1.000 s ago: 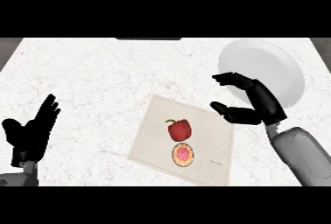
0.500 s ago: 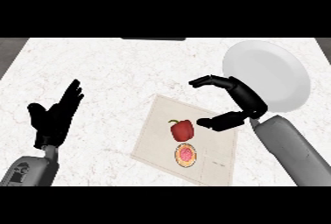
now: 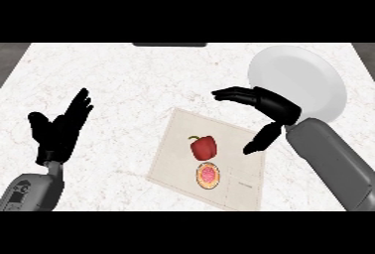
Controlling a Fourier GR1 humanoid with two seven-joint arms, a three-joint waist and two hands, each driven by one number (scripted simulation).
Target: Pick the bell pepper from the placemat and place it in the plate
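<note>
two smooth grey forearms, rounded like tubes, each end in a matte black hand with slender fingers and a thumb. the left hand (image 3: 58, 130) joins its forearm (image 3: 31, 191) at a narrow grey wrist; a dark round marking shows on that forearm. the right hand (image 3: 267, 109) meets a plain grey forearm (image 3: 333, 161).

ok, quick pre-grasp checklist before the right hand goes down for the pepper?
1. Bell pepper on the placemat, nothing on top of it: ok.
2. Right hand open, fingers and thumb spread, holding nothing: ok.
3. Right hand over the pepper: not ok, it sits up and to the right, near the placemat's right edge.
4. Round cut fruit lies just below the pepper; whether they touch: cannot tell.
5. Plate has bare surface to receive the pepper: ok, though the right hand overlaps its lower left rim.
6. Left hand open at the view's left, well away from the placemat: ok.
</note>
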